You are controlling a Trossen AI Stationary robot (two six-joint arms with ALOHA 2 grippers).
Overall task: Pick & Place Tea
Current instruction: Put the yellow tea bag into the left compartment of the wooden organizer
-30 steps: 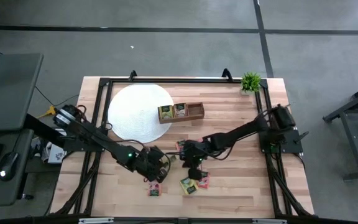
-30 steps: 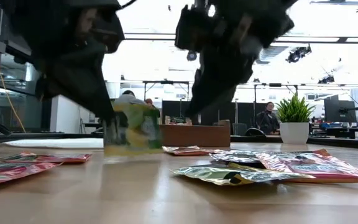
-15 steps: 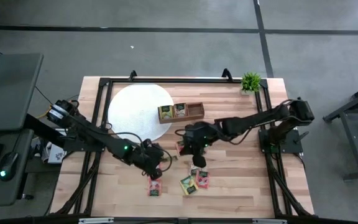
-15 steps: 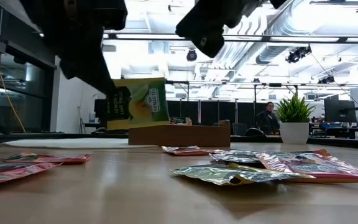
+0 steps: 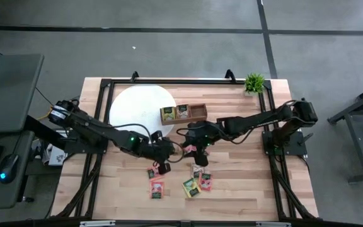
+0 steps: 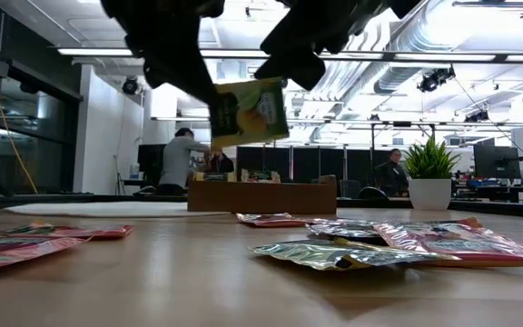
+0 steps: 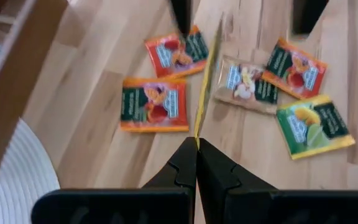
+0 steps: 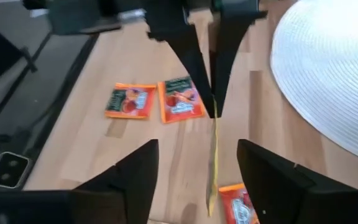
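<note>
Tea packet (image 6: 248, 111) now hangs high in the left pincer's (image 7: 196, 144) pinch; right pincer (image 8: 213, 155) has spread wide beside it, handover pending.

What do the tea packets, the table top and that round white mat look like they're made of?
Tea packets: probably glossy foil or plastic film; they crinkle and catch the light. Table top: pale wood planks with visible grain and seams, smooth finish. Round white mat: apparently woven or ribbed, matte; fine concentric ridges show, the fibre unclear.
</note>
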